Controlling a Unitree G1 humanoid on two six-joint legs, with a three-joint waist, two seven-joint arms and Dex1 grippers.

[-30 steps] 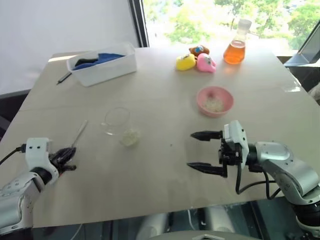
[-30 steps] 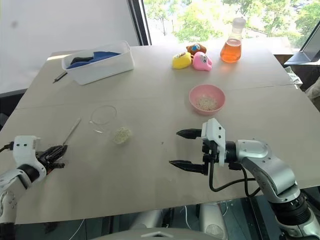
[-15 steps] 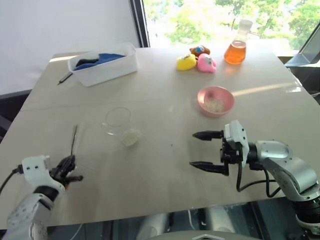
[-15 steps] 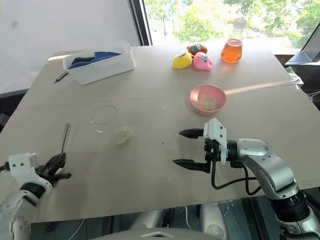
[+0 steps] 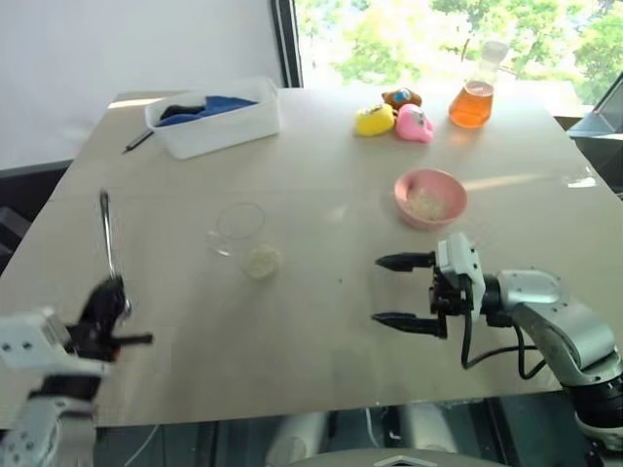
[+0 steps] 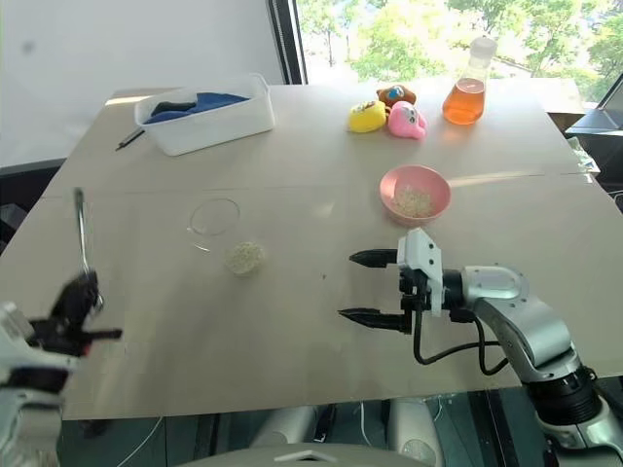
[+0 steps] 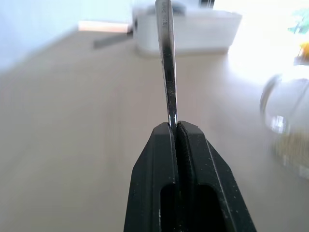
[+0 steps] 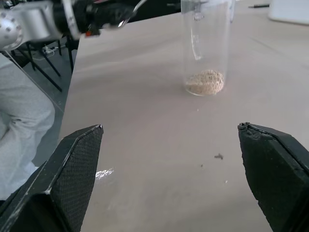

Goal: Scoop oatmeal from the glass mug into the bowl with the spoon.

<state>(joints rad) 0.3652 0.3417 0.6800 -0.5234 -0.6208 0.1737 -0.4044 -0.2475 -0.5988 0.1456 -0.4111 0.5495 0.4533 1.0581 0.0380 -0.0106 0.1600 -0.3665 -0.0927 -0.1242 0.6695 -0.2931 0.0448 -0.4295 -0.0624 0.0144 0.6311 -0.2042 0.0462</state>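
My left gripper (image 5: 113,300) is shut on the handle of the silver spoon (image 5: 105,238), which rises from its fingers with its handle end up, above the table's near left part. The left wrist view shows the handle (image 7: 167,63) pinched between the closed fingers (image 7: 159,159). The glass mug (image 5: 238,229) stands upright mid-table with oatmeal (image 5: 261,261) at its bottom, to the right of the spoon and apart from it. The pink bowl (image 5: 430,199) further right holds some oatmeal. My right gripper (image 5: 401,290) is open, empty, pointing left toward the mug (image 8: 205,43).
A white tub (image 5: 214,119) with blue cloth stands at the back left, a dark pen (image 5: 138,141) beside it. Yellow and pink toys (image 5: 394,119) and a flask of orange liquid (image 5: 474,97) stand at the back right. The table's front edge runs just below both grippers.
My left gripper has risen off the table with the spoon, whose free end swung from lying flat to pointing upward. The right gripper has stayed put. The camera has shifted slightly.
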